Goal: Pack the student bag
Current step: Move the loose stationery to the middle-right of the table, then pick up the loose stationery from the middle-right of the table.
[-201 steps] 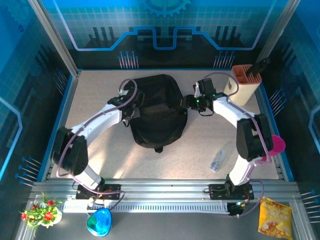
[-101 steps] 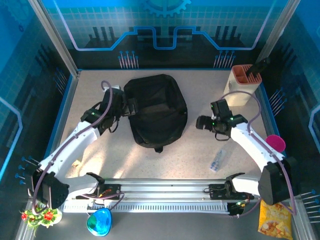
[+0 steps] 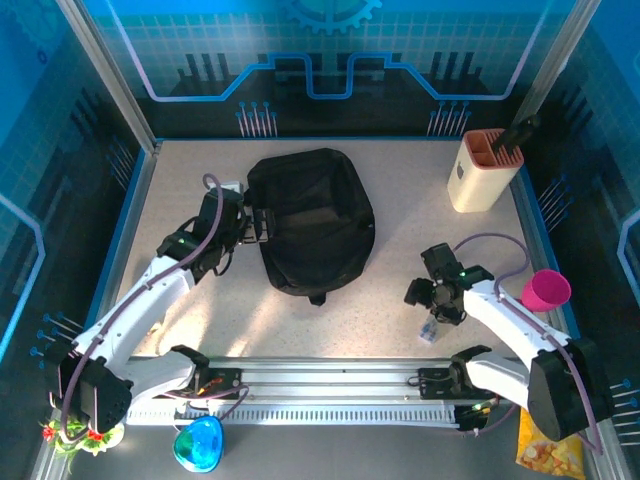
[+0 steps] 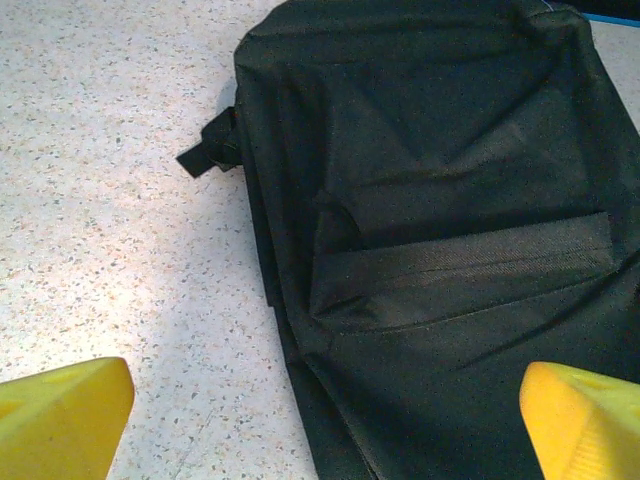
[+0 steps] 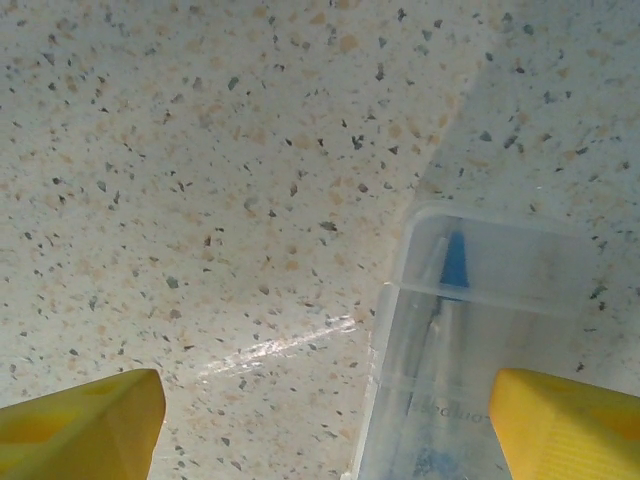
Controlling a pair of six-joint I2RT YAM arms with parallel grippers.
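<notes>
Packing seems barely begun: the bag lies flat, with a clear case outside it, near right. The left gripper and right gripper gape, empty.

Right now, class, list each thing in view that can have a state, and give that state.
student bag: lying flat, unheld
left gripper: open, beside the student bag
right gripper: open, above the clear case
clear case: lying flat, unheld
pink cup: upright
beige holder: upright

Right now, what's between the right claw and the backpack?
Nothing. Between the right claw and the backpack there's just bare speckled table, seen from the top camera.
</notes>
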